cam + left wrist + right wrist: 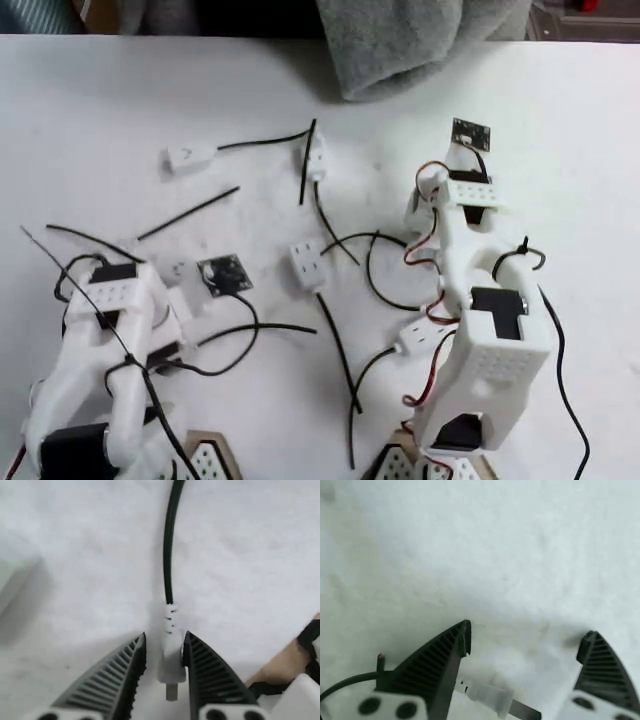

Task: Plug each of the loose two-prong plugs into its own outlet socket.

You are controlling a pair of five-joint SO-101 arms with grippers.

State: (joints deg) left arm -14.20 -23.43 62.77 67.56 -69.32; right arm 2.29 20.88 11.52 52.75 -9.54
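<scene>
The left gripper's jaws are open around a small white two-prong plug trailing a black cord, at the high view's lower left. The right gripper's jaws stand wide apart over a second white plug, right of centre. A white rectangular outlet socket lies mid-frame.

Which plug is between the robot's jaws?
The white plug on the black cord, between the left gripper's open jaws. The others lie loose on the table.

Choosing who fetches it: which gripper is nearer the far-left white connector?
Left. Left gripper, open around a plug, sits nearside of the connector; right gripper is far to its right.
</scene>
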